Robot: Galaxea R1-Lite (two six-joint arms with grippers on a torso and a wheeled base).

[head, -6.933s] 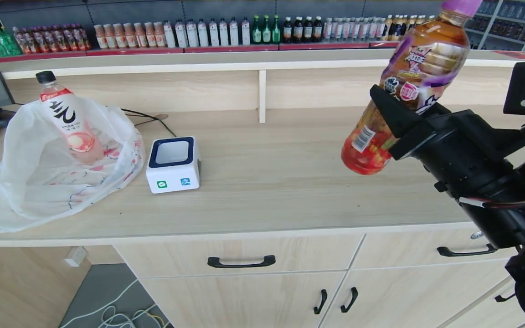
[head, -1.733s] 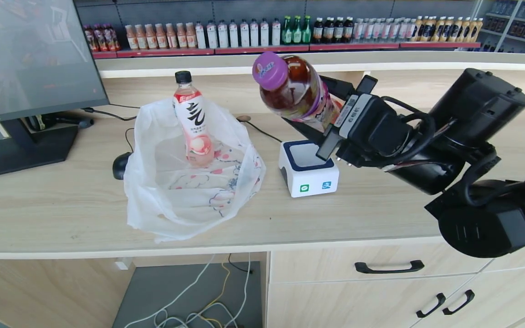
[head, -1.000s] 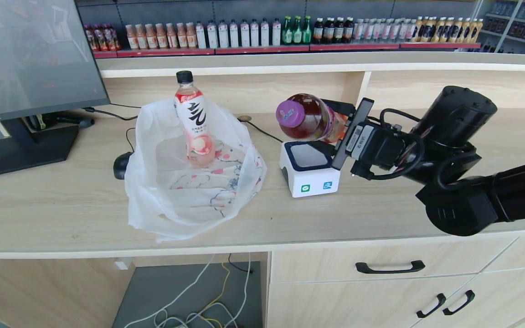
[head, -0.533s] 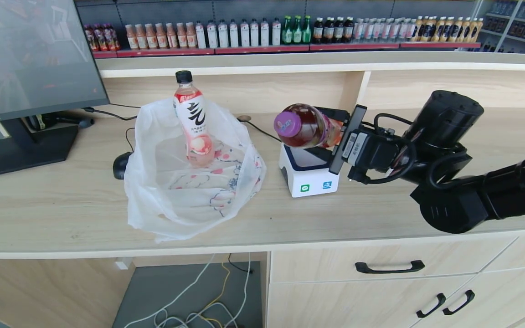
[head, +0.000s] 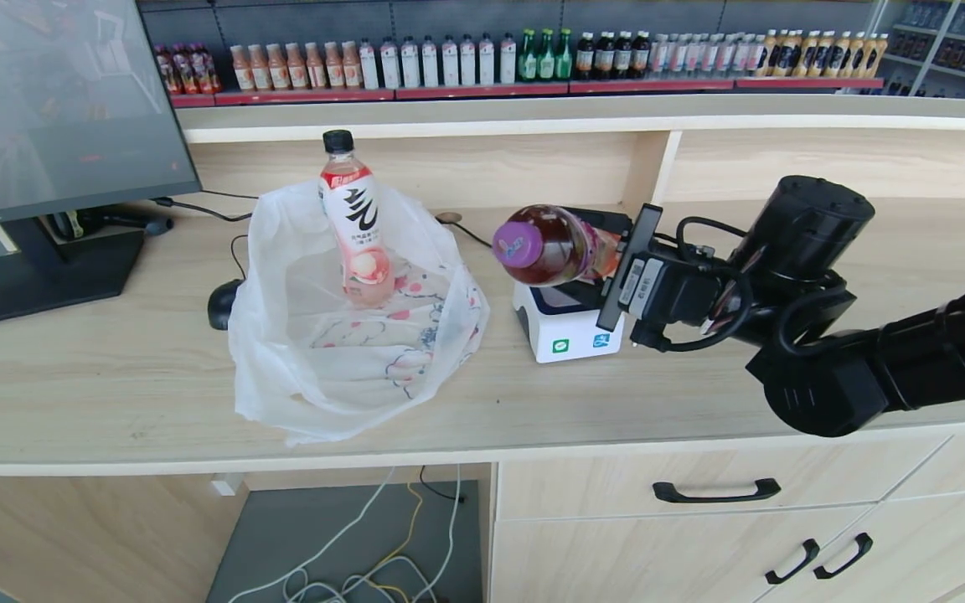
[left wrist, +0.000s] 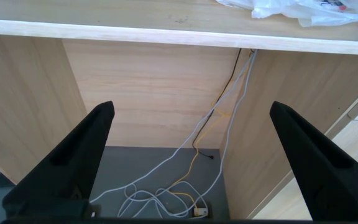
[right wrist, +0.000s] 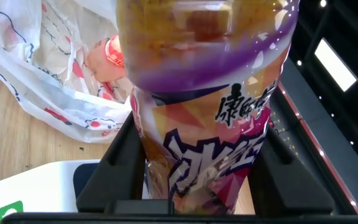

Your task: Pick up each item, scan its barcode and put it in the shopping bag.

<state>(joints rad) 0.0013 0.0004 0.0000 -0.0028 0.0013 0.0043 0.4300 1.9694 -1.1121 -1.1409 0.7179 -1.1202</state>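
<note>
A: Whereabouts with the tea bottle (head: 545,245)?
B: Clamped sideways in the right gripper (head: 598,255), just above the scanner (head: 567,327), cap toward the shopping bag (head: 348,360).
A: And the left gripper (left wrist: 188,162)?
B: Spread wide, holding nothing, facing the gap under the counter (left wrist: 104,28).
A: Likely trouble?
B: No read if turned barcode-away from the window. Also risks toppling the pink bottle (head: 355,226) standing in the bag, or snagging the limp rim, on a low carry across.

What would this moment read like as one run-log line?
step: scanning | right tool: shut on purple-capped bottle, sideways over scanner | left tool: open | shopping bag: pink bottle standing inside
</note>
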